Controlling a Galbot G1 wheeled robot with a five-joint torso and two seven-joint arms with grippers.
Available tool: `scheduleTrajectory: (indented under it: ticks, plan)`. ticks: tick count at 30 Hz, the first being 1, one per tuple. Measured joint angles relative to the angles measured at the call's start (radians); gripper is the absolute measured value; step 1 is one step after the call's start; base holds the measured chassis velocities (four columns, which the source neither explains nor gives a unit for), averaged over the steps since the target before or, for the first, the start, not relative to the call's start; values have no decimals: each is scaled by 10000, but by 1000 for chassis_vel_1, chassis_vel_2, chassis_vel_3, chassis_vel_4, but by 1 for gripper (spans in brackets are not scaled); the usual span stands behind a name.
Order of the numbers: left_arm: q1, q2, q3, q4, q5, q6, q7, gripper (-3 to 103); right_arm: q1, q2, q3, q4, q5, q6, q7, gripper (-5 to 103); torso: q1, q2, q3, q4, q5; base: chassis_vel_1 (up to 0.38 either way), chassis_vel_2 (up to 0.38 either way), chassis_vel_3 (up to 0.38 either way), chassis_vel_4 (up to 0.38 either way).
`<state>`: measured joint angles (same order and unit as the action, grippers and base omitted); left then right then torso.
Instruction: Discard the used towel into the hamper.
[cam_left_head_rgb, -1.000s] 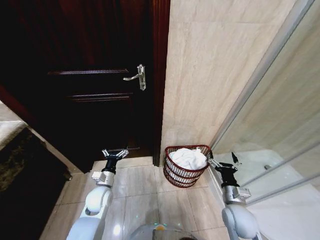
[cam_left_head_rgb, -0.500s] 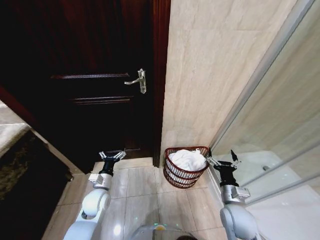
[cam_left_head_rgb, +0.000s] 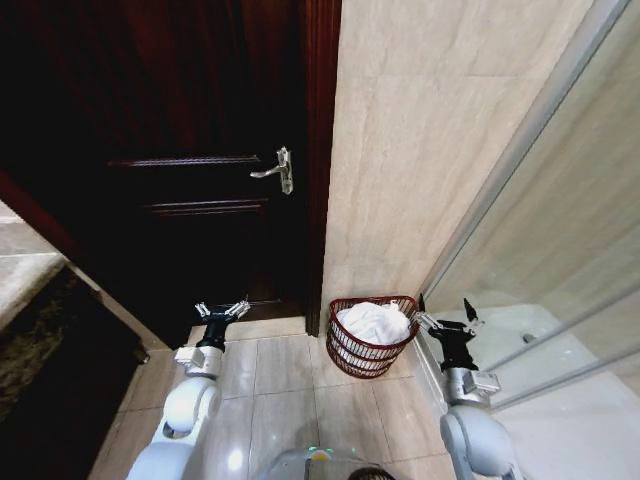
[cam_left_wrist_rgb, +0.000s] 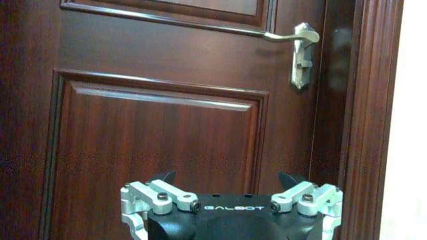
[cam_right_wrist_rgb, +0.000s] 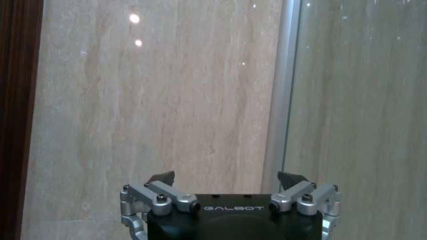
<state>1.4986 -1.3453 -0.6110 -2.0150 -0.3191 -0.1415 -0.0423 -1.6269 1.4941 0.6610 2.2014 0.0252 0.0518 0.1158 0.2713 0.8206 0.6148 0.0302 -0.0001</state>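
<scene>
Towel fills the hamper against the wall; both hands, left and right, spread, flank it.

Dark wooden door, beige tiled wall

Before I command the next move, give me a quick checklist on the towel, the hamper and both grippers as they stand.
1. Towel in hamper: ok. The white towel lies bunched inside the hamper, heaped about level with its rim.
2. Hamper upright: ok. It stands on the floor tiles in the corner by the beige wall.
3. Left gripper empty: ok. Open, holding nothing, facing the dark wooden door.
4. Right gripper empty: ok. Open, holding nothing, beside the hamper and apart from it.
5. Towel hanging over the rim: cannot tell on the far side.
6. Door shut: cannot tell.
</scene>
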Motion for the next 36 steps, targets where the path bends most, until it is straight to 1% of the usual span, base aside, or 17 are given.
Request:
scheduleTrajectory:
  ticks: [6, 7, 8, 11, 17, 19, 20, 24, 28, 30, 36]
  plan:
    - [9, -28, 6, -7, 1, 2, -117, 100, -111, -13, 51, 76, 57, 38, -13, 100, 97, 232, 136, 0, 0, 0, 0, 0, 0]
    - [25, -28, 6, -9, 0, -9, -155, 100, -134, -10, 55, 98, 60, 40, -18, 100, 142, 328, 185, 2, 0, 0, 0, 0, 0]
    - [25, -28, 6, -9, 0, -9, -155, 100, -134, -10, 55, 98, 60, 40, -18, 100, 142, 328, 185, 2, 0, 0, 0, 0, 0]
    - [36, -20, 4, -9, -7, -53, -182, 100, -171, 6, 52, 161, 63, 41, -27, 100, 221, 507, 286, 1, 0, 0, 0, 0, 0]
    - [32, 11, 10, 28, -18, -113, -185, 100, -210, 30, 45, 219, 57, 41, -27, 100, 313, 737, 426, 2, 0, 0, 0, 0, 0]
    - [0, 36, 18, 51, -36, -126, -185, 100, -224, 41, 49, 230, 50, 41, -27, 100, 379, 877, 498, 1, 0, 0, 0, 0, 0]
    - [0, 36, 18, 51, -36, -126, -185, 100, -224, 41, 49, 230, 50, 41, -27, 100, 379, 877, 498, 1, 0, 0, 0, 0, 0]
    - [-65, 79, 33, 70, -63, -122, -178, 100, -242, 91, 38, 231, 6, 44, -28, 100, 477, 1113, 637, 1, 0, 0, 0, 0, 0]
    - [-101, 92, 42, 78, -72, -102, -170, 100, -242, 112, 32, 232, -22, 49, -30, 100, 536, 1248, 715, 1, 0, 0, 0, 0, 0]
    - [-135, 93, 52, 103, -72, -96, -159, 100, -253, 114, 29, 231, -27, 54, -41, 100, 597, 1393, 800, 1, 0, 0, 0, 0, 0]
    - [-148, 82, 64, 112, -67, -78, -153, 100, -158, 107, 13, 344, -6, -32, -83, 100, 700, 1625, 929, 1, 0, 0, 0, 0, 0]
